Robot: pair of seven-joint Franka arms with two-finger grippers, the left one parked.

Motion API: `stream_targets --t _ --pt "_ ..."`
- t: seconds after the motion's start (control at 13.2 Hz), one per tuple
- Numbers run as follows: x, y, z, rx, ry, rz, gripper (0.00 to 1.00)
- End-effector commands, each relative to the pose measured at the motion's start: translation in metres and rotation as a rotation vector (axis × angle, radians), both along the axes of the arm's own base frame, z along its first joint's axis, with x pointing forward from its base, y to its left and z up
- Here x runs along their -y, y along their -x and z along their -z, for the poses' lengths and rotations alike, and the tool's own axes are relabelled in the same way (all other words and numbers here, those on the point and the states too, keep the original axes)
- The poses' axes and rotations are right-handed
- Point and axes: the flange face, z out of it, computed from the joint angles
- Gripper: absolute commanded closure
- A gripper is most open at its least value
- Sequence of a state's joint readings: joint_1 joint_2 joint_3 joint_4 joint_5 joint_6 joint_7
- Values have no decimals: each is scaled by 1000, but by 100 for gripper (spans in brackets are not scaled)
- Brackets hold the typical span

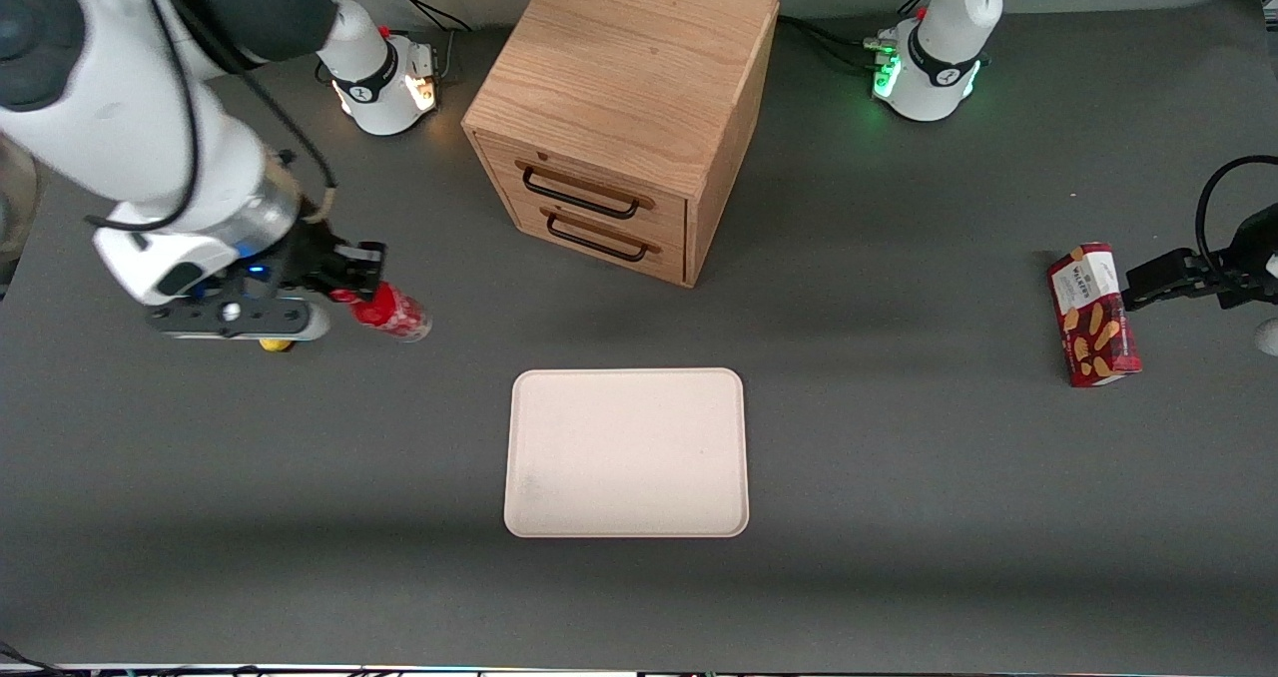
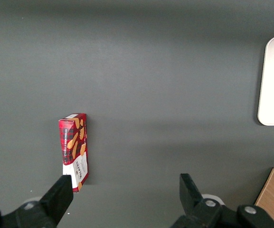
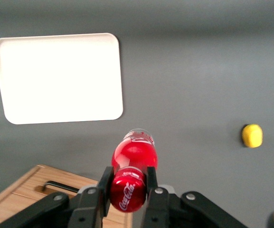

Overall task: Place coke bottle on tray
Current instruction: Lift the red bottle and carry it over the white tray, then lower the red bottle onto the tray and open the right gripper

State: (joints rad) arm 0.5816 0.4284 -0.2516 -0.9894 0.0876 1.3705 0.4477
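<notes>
My right gripper (image 1: 351, 283) is shut on the coke bottle (image 1: 391, 312), gripping it at the red cap end. The small red bottle hangs lifted above the table and tilted, toward the working arm's end of the table. In the right wrist view the fingers (image 3: 150, 178) clamp the cap of the coke bottle (image 3: 134, 156), with the white script showing. The tray (image 1: 627, 452), pale cream-pink and bare, lies flat nearer the front camera than the cabinet; it also shows in the right wrist view as the tray (image 3: 58, 78).
A wooden two-drawer cabinet (image 1: 624, 108) stands farther from the front camera than the tray. A yellow lump (image 3: 252, 135) lies on the table under the working arm. A dark red snack box (image 1: 1093, 315) stands toward the parked arm's end.
</notes>
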Motion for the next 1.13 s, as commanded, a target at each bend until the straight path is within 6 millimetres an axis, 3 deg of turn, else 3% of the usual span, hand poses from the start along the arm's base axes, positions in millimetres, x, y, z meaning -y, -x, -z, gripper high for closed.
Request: stream_targets --t 0.0,0.23,0.75,1.06 --pt "-14 -1 -14 56 -42 40 84" --pt "-32 -29 29 84 -60 28 84" --pt "-58 -88 155 131 -62 37 84" --pt "-51 -107 213 105 -126 61 84"
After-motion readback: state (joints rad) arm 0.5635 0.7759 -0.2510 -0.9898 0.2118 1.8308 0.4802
